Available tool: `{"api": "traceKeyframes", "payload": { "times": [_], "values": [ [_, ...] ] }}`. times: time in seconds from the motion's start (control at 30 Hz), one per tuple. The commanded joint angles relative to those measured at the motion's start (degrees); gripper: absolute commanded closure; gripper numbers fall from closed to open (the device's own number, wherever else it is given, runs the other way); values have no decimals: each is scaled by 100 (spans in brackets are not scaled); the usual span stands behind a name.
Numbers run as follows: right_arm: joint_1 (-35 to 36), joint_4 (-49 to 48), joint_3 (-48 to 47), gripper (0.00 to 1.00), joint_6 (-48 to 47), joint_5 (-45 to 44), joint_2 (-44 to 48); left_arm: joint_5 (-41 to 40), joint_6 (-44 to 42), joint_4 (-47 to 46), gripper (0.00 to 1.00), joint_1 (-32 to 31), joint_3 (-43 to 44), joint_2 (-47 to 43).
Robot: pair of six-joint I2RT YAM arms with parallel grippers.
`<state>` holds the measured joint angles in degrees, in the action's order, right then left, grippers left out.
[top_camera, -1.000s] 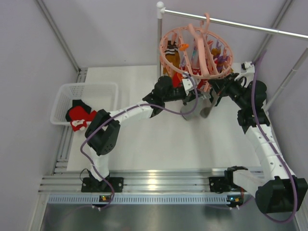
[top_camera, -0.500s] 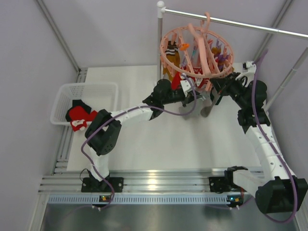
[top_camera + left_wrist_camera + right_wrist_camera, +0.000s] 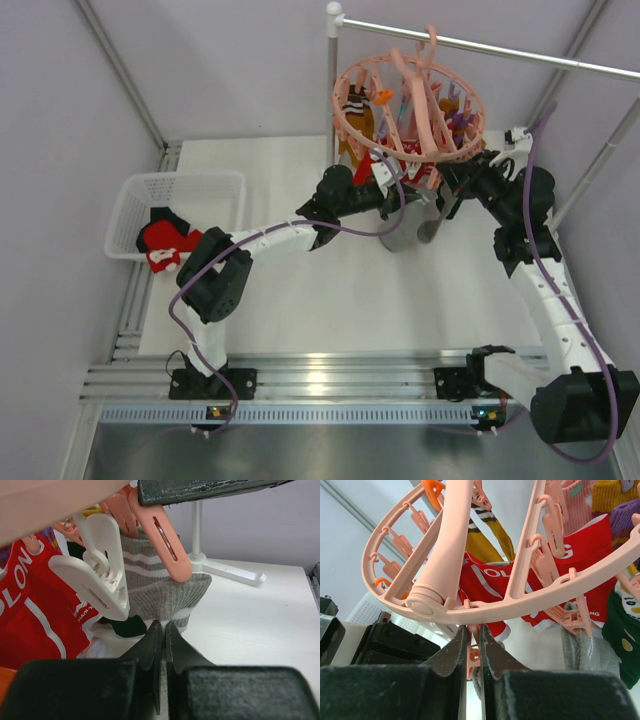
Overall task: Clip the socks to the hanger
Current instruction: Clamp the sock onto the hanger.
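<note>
The salmon-pink hanger [image 3: 408, 105] hangs from the rail with several socks clipped on it. My left gripper [image 3: 388, 192] is shut on the cuff of a grey sock [image 3: 405, 228] with white stripes, just under the ring. In the left wrist view the gripper [image 3: 164, 626] pinches the grey sock [image 3: 165, 592], and a pink clip [image 3: 162, 535] lies over its upper edge beside a red sock [image 3: 35, 605]. My right gripper [image 3: 450, 192] is under the ring's right side. In the right wrist view the gripper [image 3: 473, 628] is shut on a pink clip [image 3: 475, 652] below the hanger ring [image 3: 520, 605].
A white mesh basket [image 3: 180, 182] at the left holds a red sock [image 3: 165, 240] and a dark one. The grey rail [image 3: 480, 45] and its pole [image 3: 333, 85] stand behind the hanger. A white clip [image 3: 97, 577] hangs close to my left fingers.
My left gripper has barely moved under the ring. The grey sock now hangs wider between the two grippers. The right arm has barely moved.
</note>
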<state>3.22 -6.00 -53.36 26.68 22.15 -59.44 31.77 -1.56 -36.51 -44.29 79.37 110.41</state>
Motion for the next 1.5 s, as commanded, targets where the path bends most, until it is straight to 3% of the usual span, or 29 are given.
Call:
{"api": "traceKeyframes", "payload": {
  "times": [0.0, 0.7, 0.93, 1.03, 1.17, 1.2, 1.23, 1.37, 1.47],
  "values": [
    [-32, -209, -122, 100, 39, -44, -6, -65, 147, -480, 100, -18, 157, -222],
    [-32, -226, -104, 99, 39, 52, -15, 75, 438, -541, 100, -53, 711, 24],
    [-32, -200, -157, 59, 31, 123, -6, 145, 420, -462, 100, -88, 781, 68],
    [-24, -191, -183, 50, 31, 140, -6, 163, 402, -410, 100, -88, 773, 68],
    [-32, -147, -209, 48, 31, 158, 2, 137, 385, -392, 100, -106, 781, 86],
    [-32, -138, -210, 47, 31, 158, 3, 119, 393, -383, 97, -106, 781, 95],
    [-32, -112, -236, 46, 31, 149, 3, 110, 402, -383, 82, -106, 799, 95],
    [-32, -24, -297, 43, -31, 79, 3, 93, 420, -260, 50, -115, 764, 25],
    [-85, 29, -350, 41, -75, -71, -15, 145, 359, -94, 40, -115, 572, -220]
  ]
}}
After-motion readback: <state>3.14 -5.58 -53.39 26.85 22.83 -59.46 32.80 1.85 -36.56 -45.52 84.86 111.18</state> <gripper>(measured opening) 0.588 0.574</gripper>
